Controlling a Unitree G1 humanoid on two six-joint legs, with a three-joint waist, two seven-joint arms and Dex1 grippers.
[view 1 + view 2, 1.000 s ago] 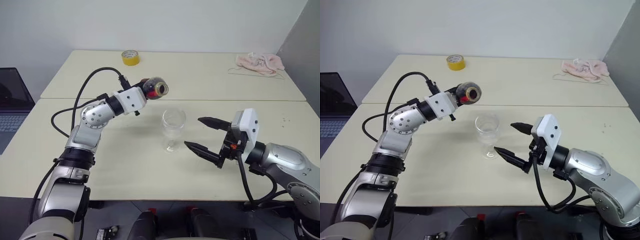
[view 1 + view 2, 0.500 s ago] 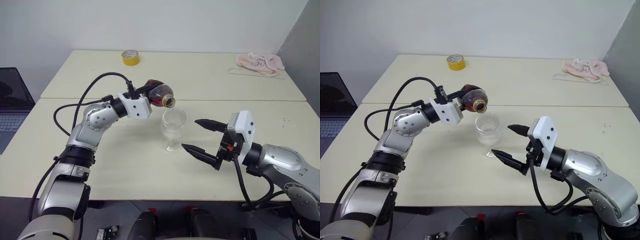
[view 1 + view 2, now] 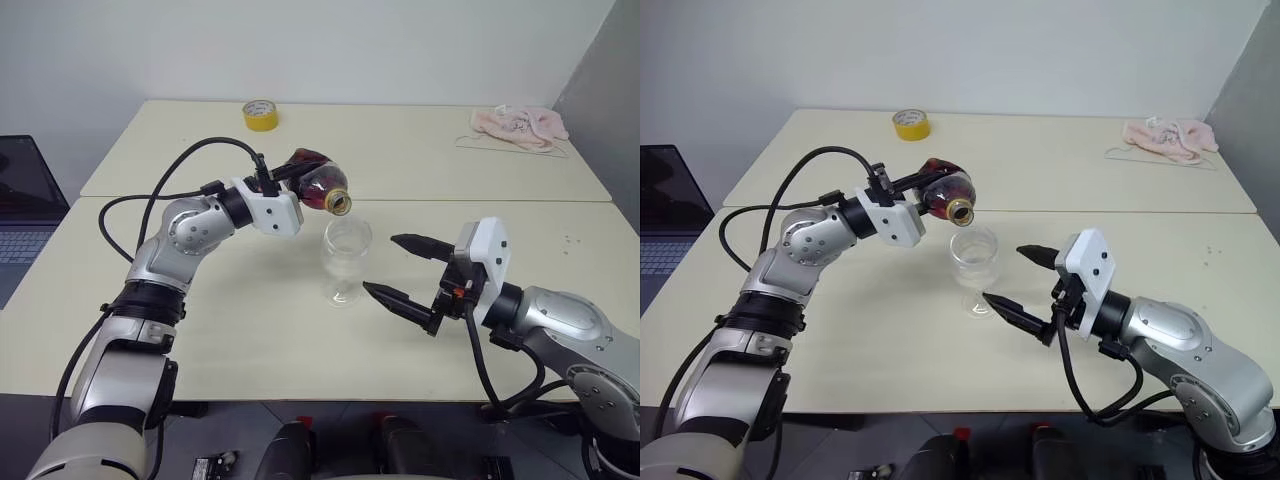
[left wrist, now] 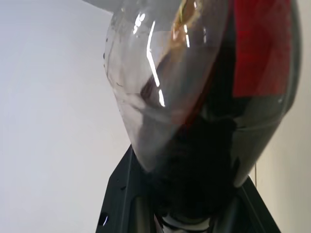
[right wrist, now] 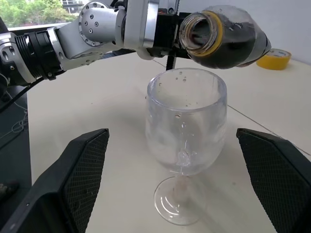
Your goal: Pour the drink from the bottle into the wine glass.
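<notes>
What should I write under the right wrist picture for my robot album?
Left gripper tips the open bottle of dark drink over the empty wine glass.

Head stereo pair looks forward and down over the table; both eyes share the wine glass standing between the grippers. Left wrist camera sits very close behind the bottle, looking along its fingers. Right wrist camera faces the glass between its own spread fingers, the bottle mouth beyond it.

place: likely lab or office | cues: plain pale tables, bare white wall, laptop
</notes>
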